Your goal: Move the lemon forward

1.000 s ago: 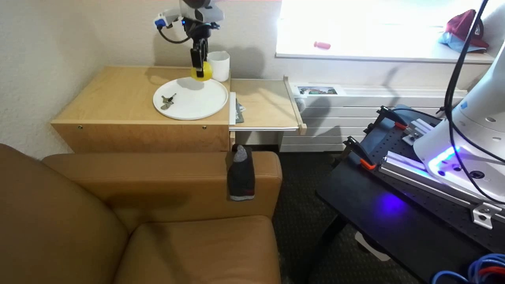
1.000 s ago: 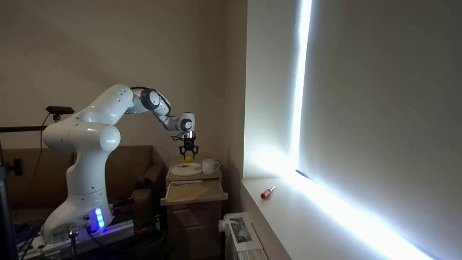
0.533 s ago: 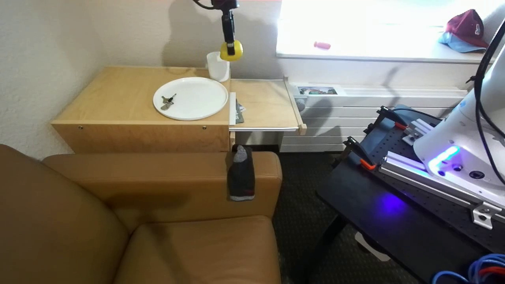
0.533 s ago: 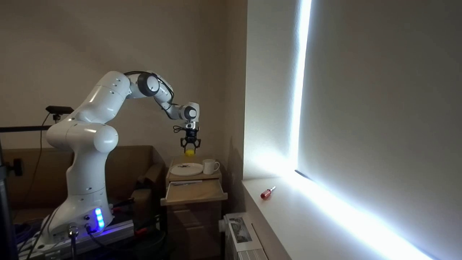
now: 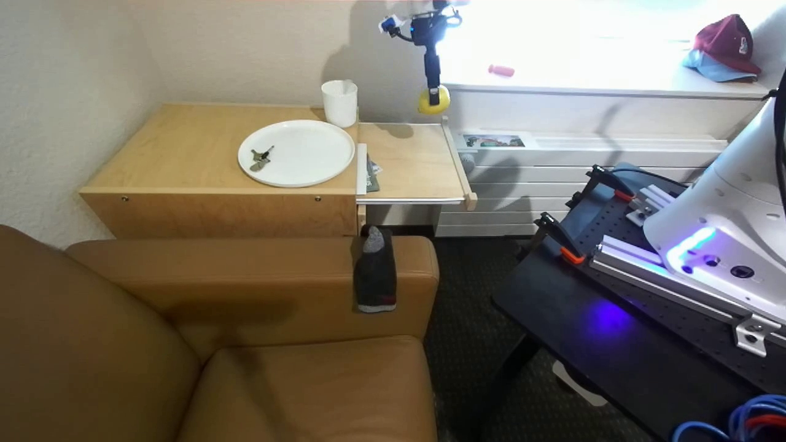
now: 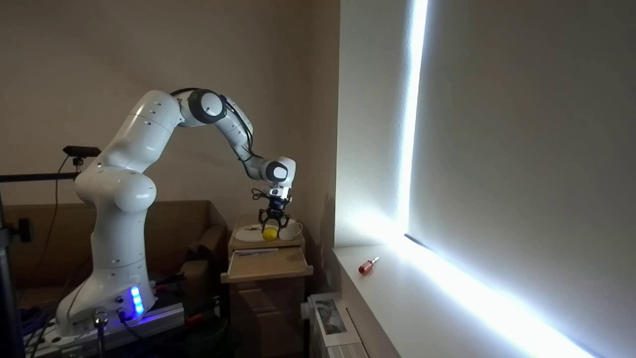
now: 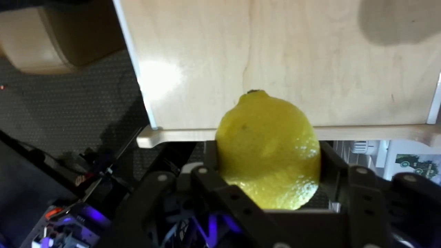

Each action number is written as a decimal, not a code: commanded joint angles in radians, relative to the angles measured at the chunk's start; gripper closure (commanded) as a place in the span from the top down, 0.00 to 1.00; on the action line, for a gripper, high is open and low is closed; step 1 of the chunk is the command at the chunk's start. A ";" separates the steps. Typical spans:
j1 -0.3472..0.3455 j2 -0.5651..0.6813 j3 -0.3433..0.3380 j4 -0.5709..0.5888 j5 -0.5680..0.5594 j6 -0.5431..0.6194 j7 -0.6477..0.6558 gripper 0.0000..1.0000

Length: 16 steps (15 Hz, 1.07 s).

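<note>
The maroon cap (image 5: pixel 724 46) on the window sill (image 6: pixel 380 303) bears a pale mark on its front, too small to read. A printed picture (image 5: pixel 493 140) lies on the white radiator (image 5: pixel 589 169). Any print on the dark flat packet (image 5: pixel 372 179) at the inner end of the pulled-out drawer (image 5: pixel 417 156) cannot be made out.

The end effector (image 6: pixel 272 230) is closed in on the lemon (image 7: pixel 268 151), gripping it from both sides and holding it in the air. In the wrist view the fruit overlaps the drawer's front lip (image 7: pixel 361 133); whether it hangs inside or beyond that lip, I cannot tell. Pale wood spreads between the lip and the packet.

On the surface (image 5: pixel 184 135), the white plate (image 5: pixel 307 166) has its rim close to two edges, toward the drawer and toward the sofa (image 5: pixel 264 258). The white mug (image 5: pixel 339 104) stands upright just beside it, near the wall.
</note>
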<state>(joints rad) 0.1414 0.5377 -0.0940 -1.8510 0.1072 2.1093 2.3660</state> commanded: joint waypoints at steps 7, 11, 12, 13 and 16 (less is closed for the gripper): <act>-0.026 0.023 0.077 -0.333 0.287 0.719 0.059 0.44; 0.000 0.047 0.075 -0.360 0.285 0.818 0.088 0.44; 0.009 0.053 0.065 -0.354 0.273 0.793 0.101 0.44; 0.001 0.056 0.074 -0.346 0.276 0.771 0.102 0.44; 0.007 0.070 0.064 -0.321 0.266 0.722 0.128 0.44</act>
<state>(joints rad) 0.1429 0.6023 -0.0220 -2.1927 0.3733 2.8839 2.4720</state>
